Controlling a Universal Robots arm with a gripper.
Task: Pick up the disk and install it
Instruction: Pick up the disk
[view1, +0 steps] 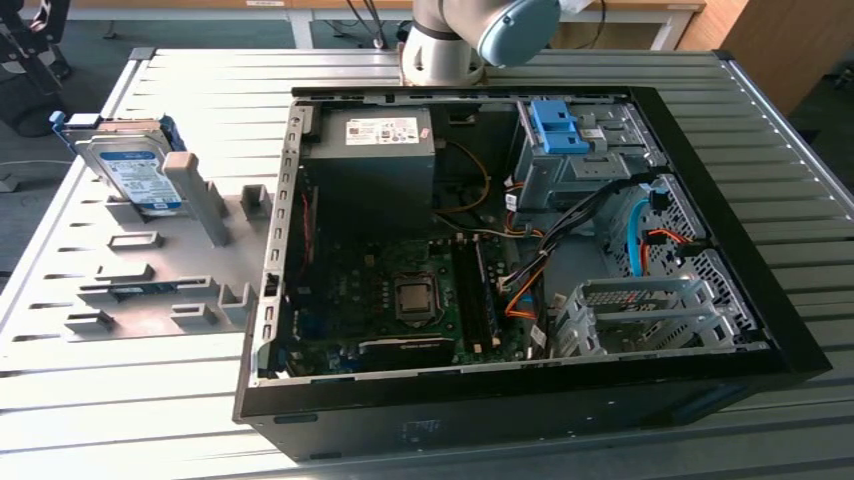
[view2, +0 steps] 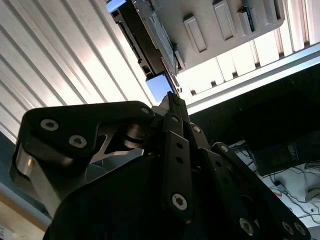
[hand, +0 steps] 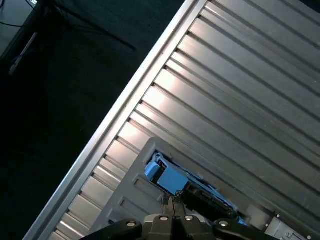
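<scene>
My gripper (hand: 172, 202) is clenched on nothing, aimed at the disk (hand: 172, 179) — I'd spread wide & centre on its faces.

disk (view1: 134, 170) upright in rack (view1: 160, 278) on table (view1: 120, 400), computer case (view1: 534, 425) beside it toward exterior view's right

An open case (view1: 787, 340) lies on a slatted table (view1: 107, 400), with a grey fixture plate (view1: 160, 290) just beside it on the exterior view's left, and inside the case sit a white-stickered grey box (view1: 374, 165), a motherboard (view1: 400, 290), a blue latch (view1: 554, 125) and a cage (view1: 654, 315).
</scene>
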